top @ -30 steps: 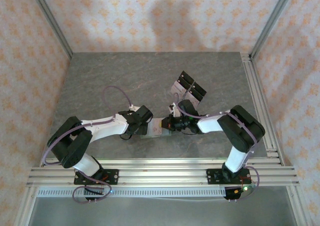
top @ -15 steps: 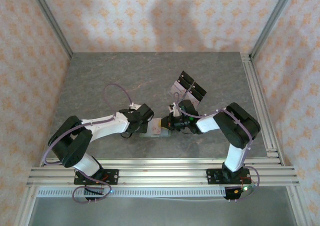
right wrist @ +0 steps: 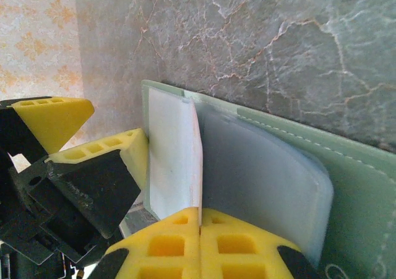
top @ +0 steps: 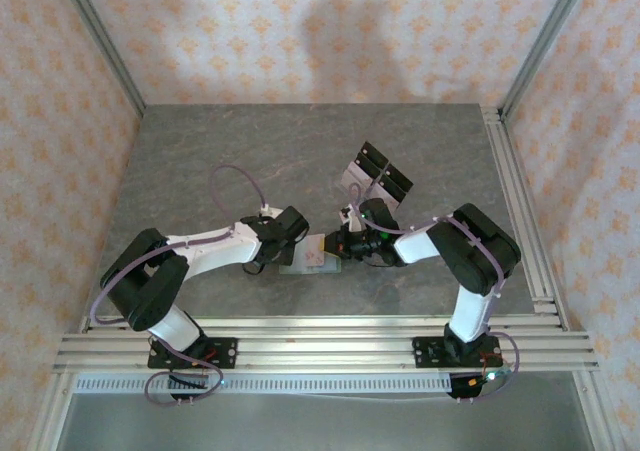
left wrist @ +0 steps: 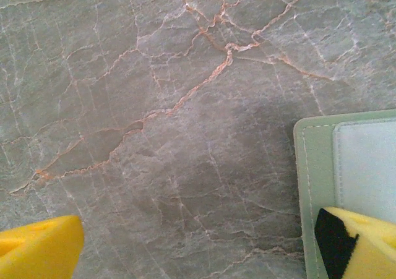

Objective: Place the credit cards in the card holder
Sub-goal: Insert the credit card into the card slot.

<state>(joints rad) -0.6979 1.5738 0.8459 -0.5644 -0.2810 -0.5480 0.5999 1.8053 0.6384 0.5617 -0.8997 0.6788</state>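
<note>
Both wrists have barely moved at the card holder [top: 306,263]. It lies open, flat on the table [top: 200,171], long axis running arm to arm. Right gripper [right wrist: 200,226], forearm low, is clamped on one credit card [right wrist: 173,161] (on edge, over the holder's pale inside). Left gripper [left wrist: 201,248] has its jaws wide apart, one finger over the holder's edge.

Grey marble table [left wrist: 154,106] shows orange veins; card holder [right wrist: 365,186] is sage green, credit card [right wrist: 173,161] whitish, fingertips [right wrist: 235,242] yellow; wallpaper [top: 300,31] carries orange floral motifs on peach
</note>
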